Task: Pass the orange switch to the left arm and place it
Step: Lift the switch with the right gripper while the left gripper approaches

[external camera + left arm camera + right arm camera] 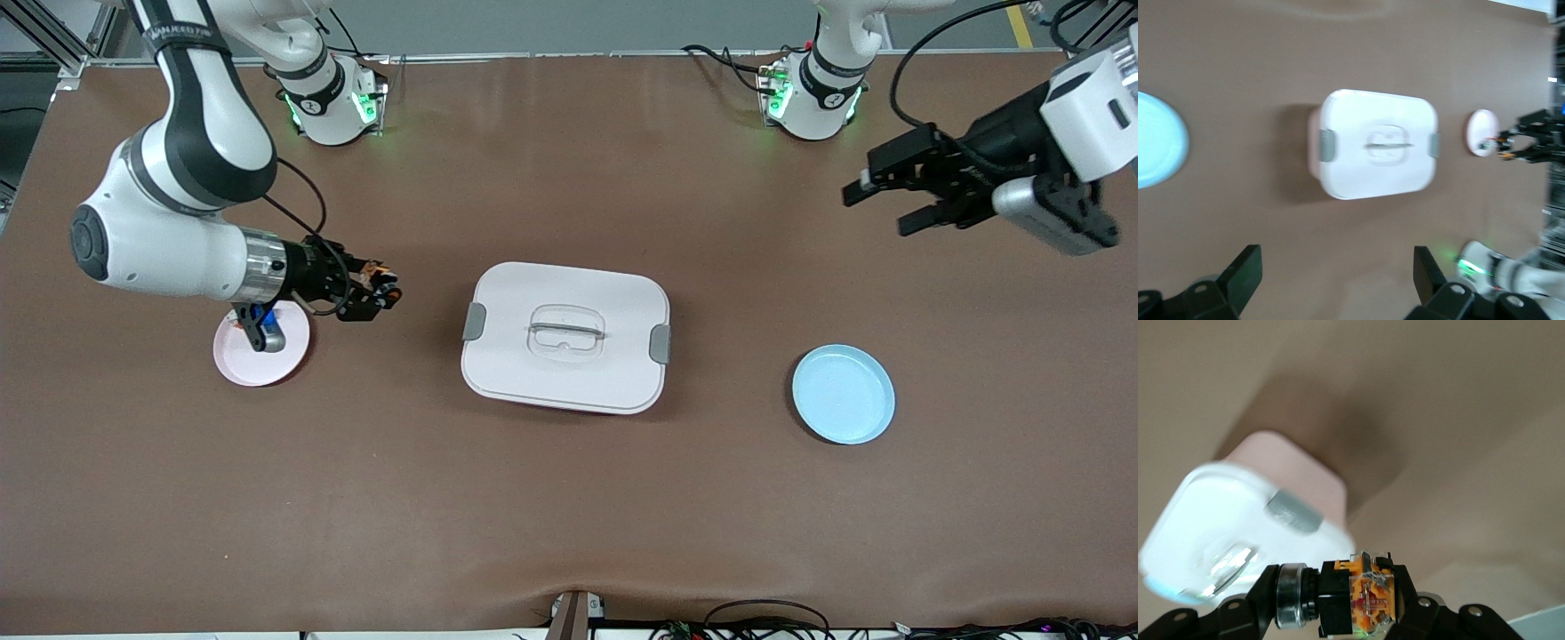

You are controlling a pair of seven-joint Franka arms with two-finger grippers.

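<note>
The white box (565,338), a rounded plastic container with grey side clips and a recessed lid handle, sits mid-table between the two arms. The right gripper (378,293) hangs just beside the pink plate (267,360) toward the right arm's end, its fingers pinching the orange switch (1361,597), a black-bodied button with a translucent orange block and a metallic ring. A small clear and red object (269,336), possibly another part, lies on that matte plate. The left gripper (880,204) hovers over bare brown table near the corner by the left arm's base, fingers spread and holding nothing. A smooth round blue plate (843,394) lies toward the left arm's end.
</note>
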